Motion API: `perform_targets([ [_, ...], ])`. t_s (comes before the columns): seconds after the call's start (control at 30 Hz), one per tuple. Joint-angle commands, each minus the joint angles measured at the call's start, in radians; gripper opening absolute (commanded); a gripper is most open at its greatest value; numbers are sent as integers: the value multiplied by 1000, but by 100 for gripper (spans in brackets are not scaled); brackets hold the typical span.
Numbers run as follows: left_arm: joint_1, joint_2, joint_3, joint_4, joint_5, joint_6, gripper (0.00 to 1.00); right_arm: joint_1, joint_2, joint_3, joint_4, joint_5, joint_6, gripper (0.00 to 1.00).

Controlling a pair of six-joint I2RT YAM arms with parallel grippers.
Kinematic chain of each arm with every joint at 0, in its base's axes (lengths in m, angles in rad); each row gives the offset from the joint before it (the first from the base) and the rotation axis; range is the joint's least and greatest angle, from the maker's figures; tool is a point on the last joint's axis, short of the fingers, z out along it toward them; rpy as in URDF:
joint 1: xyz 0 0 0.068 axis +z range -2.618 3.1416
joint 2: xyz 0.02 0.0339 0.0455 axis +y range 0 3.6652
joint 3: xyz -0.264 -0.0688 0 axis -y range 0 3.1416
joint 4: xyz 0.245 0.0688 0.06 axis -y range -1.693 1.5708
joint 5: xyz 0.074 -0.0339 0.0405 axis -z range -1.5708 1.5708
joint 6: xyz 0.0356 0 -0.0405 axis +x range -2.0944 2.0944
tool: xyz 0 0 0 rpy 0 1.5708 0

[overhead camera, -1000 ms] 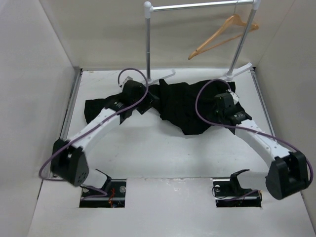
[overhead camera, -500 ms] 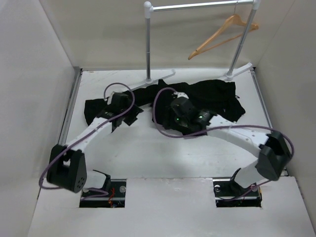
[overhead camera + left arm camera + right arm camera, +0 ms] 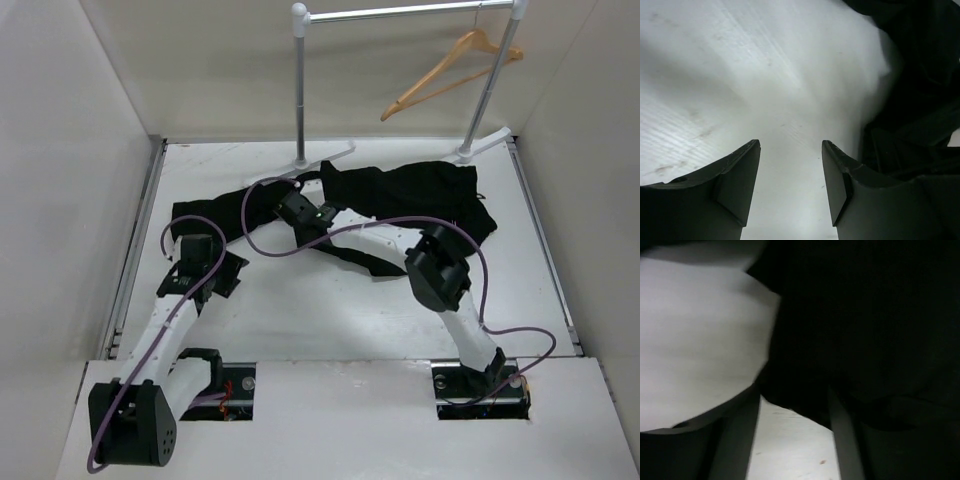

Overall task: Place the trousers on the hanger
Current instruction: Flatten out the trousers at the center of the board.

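From high behind the near edge we look down and forward over the whole flat white table (image 3: pixel 330 300). At the left wrist we look past the left gripper's (image 3: pixel 791 150) dark fingers (image 3: pixel 737 185), close over bare tabletop, with the crumpled black cloth trousers (image 3: pixel 920 75) at right. At the right wrist we sit closer still, blurred, over that garment, which all three views share.

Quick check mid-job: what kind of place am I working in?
Probably a lab test cell, not a home: plain white walls box in a white table, with a small rail stand, one hanger and trousers laid out.
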Motion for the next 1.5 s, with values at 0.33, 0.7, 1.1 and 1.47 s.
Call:
perform_targets([
  [0.33,-28,18,15,0,11,23,50,-110,-408,-129,56,-89,-58,4],
  [0.7,32,214,144,66,-52,52,50,-876,-843,-884,552,-932,348,5],
  [1.1,-535,445,388,127,-194,30,50,-908,-585,-681,477,-674,325,50],
  [1.47,-536,792,705,293,-195,249,56,-794,-944,-823,337,-516,124,70],
])
